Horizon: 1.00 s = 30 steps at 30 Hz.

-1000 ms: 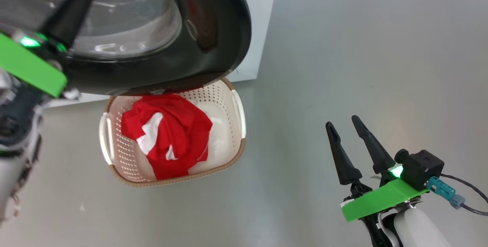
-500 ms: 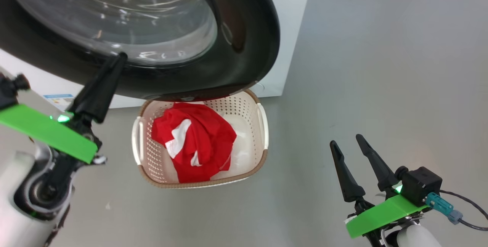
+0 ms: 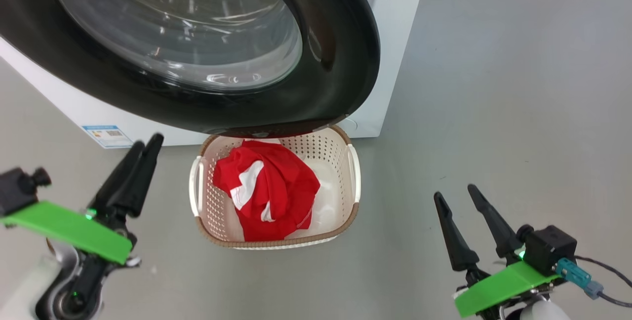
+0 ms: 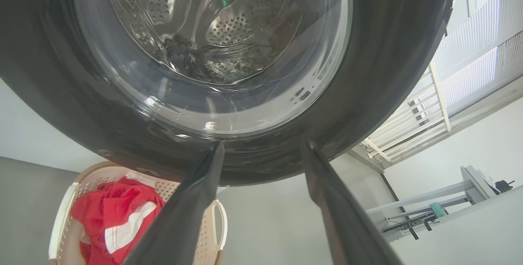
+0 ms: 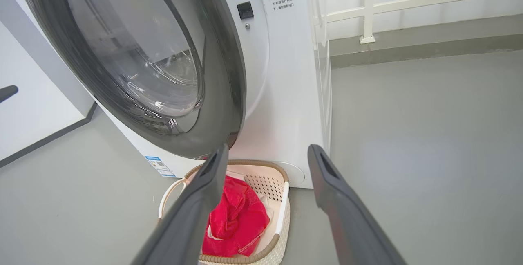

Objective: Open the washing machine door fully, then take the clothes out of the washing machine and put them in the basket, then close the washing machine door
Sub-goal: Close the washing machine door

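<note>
Your left gripper (image 3: 148,142) hangs low over the grey floor (image 3: 493,112), well short of the washing machine door (image 3: 197,38) and touching nothing. From the head camera its fingers look pressed together, but your left wrist camera shows the fingers (image 4: 196,199) set moderately apart with nothing between them, pointing up at the lower rim of the door. Through the glass there you can make out the perforated steel drum (image 4: 245,23).

Your right gripper (image 3: 454,191) sits over bare floor, well apart from the basket (image 3: 210,201), its claw spread moderately wide and empty.

The door stands swung out from the front of the white washing machine (image 3: 390,63), and its lower black rim overhangs the far end of the basket. The basket rests on the floor right at the foot of the machine, beside the small blue label (image 3: 106,135). The red clothes (image 3: 276,191) lie bunched inside it, towards the left wall, white patches showing, with bare basket bottom along the right side.
</note>
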### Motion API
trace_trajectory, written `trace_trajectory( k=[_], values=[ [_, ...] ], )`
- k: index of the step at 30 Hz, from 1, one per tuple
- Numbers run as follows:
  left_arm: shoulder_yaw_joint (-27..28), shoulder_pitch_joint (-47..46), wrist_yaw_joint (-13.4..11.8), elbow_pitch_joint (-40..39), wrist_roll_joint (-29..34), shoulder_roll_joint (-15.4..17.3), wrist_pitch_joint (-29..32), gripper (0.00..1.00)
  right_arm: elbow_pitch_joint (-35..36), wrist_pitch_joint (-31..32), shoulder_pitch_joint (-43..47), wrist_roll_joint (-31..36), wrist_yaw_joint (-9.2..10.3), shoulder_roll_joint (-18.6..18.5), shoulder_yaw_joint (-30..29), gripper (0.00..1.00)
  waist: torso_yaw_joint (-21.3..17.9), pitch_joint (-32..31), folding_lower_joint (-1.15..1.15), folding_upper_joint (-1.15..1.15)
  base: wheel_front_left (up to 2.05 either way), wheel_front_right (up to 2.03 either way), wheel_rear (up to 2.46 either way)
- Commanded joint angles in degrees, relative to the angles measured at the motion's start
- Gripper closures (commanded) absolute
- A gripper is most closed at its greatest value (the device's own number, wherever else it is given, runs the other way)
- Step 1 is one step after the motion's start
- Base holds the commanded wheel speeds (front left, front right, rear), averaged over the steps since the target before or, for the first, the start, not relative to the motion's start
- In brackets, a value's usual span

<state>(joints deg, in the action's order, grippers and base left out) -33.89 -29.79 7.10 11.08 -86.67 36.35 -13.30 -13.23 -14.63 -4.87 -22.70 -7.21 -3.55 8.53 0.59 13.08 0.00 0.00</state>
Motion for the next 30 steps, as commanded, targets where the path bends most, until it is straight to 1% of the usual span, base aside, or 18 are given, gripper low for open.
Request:
trace_trajectory(
  k=[1, 9, 16, 17, 30],
  values=[
    [2.36, 0.4, 0.39, -0.33, 0.12, 2.57, -0.85, 0.0, 1.17, -0.37, 0.63, 0.9, -0.28, -0.56, 1.17, 0.0, 0.17, -0.29, 0.0, 0.0, 0.0, 0.0, 0.0],
    [4.38, 6.31, 0.39, 1.96, 1.29, 1.24, -1.63, 0.0, 1.44, -0.37, 1.66, 0.88, -0.28, -1.16, 0.47, 0.0, 0.76, -0.77, 0.0, 0.0, 0.0, 0.0, 0.0],
    [8.57, 10.96, 0.39, 4.08, 4.6, -1.41, -1.68, 0.0, 1.56, -0.37, 2.31, 0.99, -0.28, -1.54, 0.12, 0.0, 1.39, -1.27, 0.0, 0.0, 0.0, 0.0, 0.0],
    [8.57, 10.96, 0.39, 4.08, 4.6, -1.41, -1.68, 0.0, 1.56, -0.37, 2.31, 0.99, -0.28, -1.54, 0.12, 0.0, 1.39, -1.27, 0.0, 0.0, 0.0, 0.0, 0.0],
    [15.64, 18.26, 0.39, 7.25, 12.43, -6.37, -1.69, 0.0, 1.54, -0.37, 3.82, 0.75, -0.28, -2.36, 0.0, 0.0, 1.23, -2.66, 0.0, 0.0, 0.0, 0.0, 0.0]
  ],
)
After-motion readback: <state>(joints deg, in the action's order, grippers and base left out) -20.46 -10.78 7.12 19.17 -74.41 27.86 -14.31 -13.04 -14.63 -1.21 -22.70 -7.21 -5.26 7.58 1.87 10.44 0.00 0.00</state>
